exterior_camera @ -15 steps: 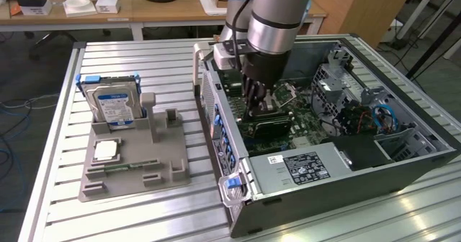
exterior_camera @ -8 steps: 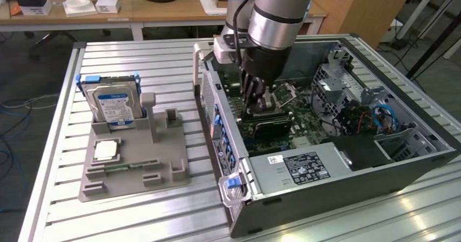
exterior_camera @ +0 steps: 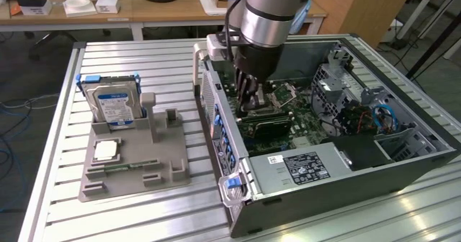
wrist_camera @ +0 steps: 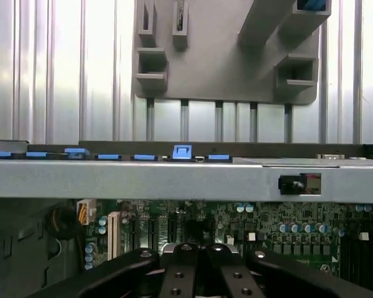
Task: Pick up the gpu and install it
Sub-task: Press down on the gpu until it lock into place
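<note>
hand [exterior_camera: 249, 109] inside computer case [exterior_camera: 403, 169]

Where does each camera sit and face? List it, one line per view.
Exterior view: above the table, looking down at the open computer case and grey holder; the arm and gripper reach into it.
Wrist view: on the wrist, looking over the motherboard and case wall toward the holder; the gripper shows.
Shared: case, motherboard, holder, gripper.
</note>
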Available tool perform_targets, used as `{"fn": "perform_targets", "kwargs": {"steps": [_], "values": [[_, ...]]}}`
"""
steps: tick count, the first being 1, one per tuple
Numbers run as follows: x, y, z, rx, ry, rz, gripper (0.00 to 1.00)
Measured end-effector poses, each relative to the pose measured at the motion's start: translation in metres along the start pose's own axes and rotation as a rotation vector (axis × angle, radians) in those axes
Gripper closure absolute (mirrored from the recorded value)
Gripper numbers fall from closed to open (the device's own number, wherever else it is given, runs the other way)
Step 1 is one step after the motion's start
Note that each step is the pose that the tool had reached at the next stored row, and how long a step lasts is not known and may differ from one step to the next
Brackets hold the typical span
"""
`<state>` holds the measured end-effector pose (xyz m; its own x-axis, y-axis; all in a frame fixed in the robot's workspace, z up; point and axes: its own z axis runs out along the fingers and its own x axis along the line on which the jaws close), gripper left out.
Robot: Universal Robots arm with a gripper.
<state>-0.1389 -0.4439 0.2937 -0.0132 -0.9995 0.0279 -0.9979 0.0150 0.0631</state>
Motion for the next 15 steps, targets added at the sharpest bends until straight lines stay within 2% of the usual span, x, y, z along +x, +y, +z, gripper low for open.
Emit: {"fn": "perform_targets", "kwargs": {"steps": [12, 15], "values": [[-0.002, 0.0105, 0.0006, -0.0009, -0.0022, 0.034, 0.89], [-0.003, 0.0109, 0.0006, -0.0009, -0.0023, 0.035, 0.89]]}}
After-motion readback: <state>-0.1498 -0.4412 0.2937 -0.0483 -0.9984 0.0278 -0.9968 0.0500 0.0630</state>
